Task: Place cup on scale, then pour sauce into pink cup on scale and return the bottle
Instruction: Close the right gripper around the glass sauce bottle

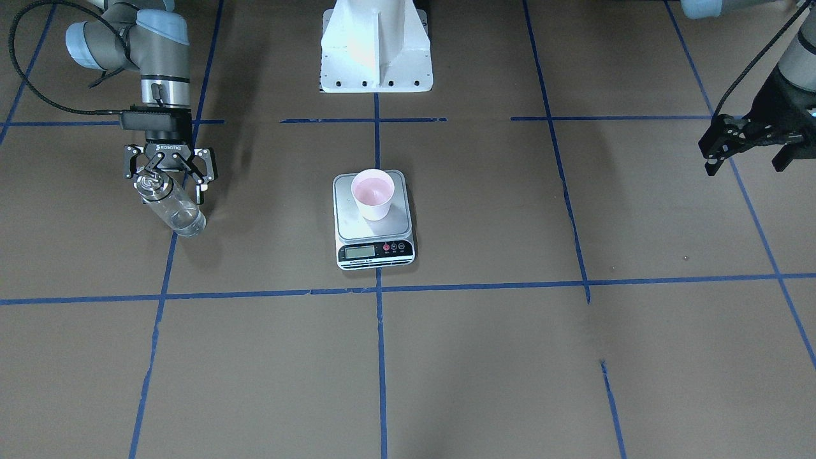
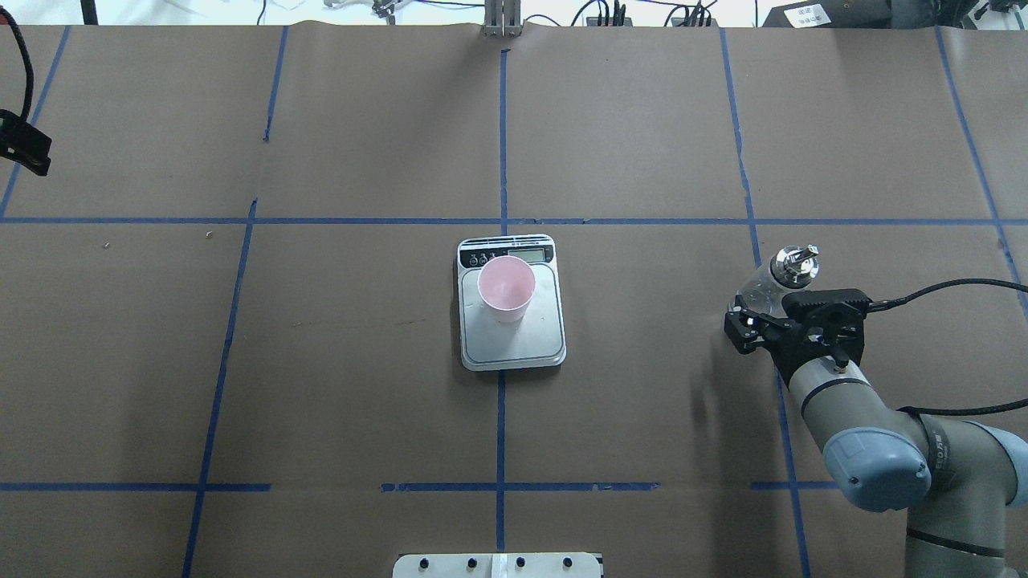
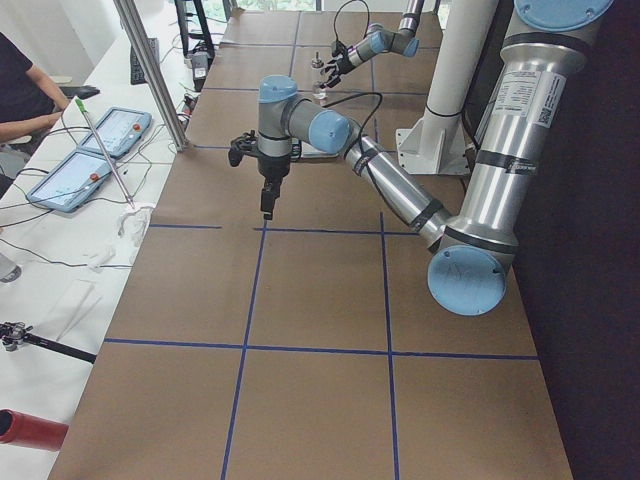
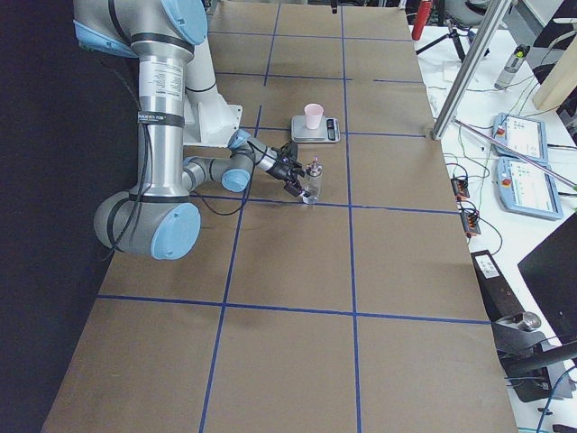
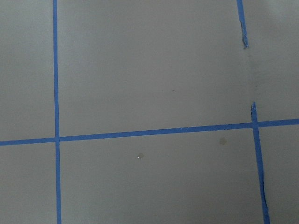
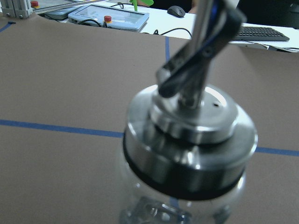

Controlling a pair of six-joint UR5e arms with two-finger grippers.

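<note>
The pink cup (image 1: 375, 194) stands upright on the silver platform of the scale (image 1: 350, 222), near the platform's middle. I cannot tell whether there is sauce in the cup. The clear glass bottle (image 1: 175, 210) with its silver cap and spout stands on the table far to the robot's right of the scale. My right gripper (image 1: 169, 186) is open, with its fingers straddling the bottle's upper body. The bottle's cap (image 6: 189, 135) fills the right wrist view. My left gripper (image 1: 746, 162) hangs open and empty above bare table, far to the other side.
The white robot pedestal (image 1: 376, 51) stands behind the scale. Blue tape lines (image 1: 379, 331) divide the brown table into squares. Beyond the table's far edge are a desk with tablets (image 4: 523, 135), cables, and a seated person (image 3: 20, 90).
</note>
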